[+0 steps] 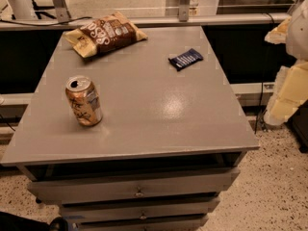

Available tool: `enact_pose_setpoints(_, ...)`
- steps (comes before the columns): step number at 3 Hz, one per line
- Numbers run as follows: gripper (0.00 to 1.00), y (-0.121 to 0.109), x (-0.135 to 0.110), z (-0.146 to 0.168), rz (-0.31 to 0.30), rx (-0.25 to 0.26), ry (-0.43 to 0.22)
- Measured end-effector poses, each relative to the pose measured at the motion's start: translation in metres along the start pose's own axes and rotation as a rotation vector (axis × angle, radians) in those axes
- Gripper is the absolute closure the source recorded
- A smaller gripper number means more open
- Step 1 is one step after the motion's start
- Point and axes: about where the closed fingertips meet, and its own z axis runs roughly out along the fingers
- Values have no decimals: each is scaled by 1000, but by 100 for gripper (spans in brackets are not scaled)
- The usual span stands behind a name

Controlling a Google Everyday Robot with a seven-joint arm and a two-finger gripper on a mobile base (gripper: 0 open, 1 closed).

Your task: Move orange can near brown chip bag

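Orange can (84, 101) is stood upright at 8 o'clock, long axis vert., top up; brown chip bag (106, 33) is laid at 11. Gripper (288, 88) is seen at 3 o'clock, off-tbl; grip is open.

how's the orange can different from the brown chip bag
The orange can stands upright at front left; the brown chip bag lies flat at back left. The can is narrow and smooth; the bag is wider and crinkled. The can has a silver top; the bag has cream ends. Both sit on the grey table, untouched by the hand, which is off its right side.
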Motion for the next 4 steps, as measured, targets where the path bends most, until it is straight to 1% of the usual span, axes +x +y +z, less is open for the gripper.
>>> enact_pose_setpoints(1, 0, 0, 0, 0, 0, 0, 0)
enact_pose_setpoints(2, 0, 1, -2, 1, 3, 5, -19)
enact_pose_setpoints(3, 0, 7, -15, 22, 14, -4, -111)
enact_pose_setpoints(4, 0, 15, -45, 63, 14, -35, -287)
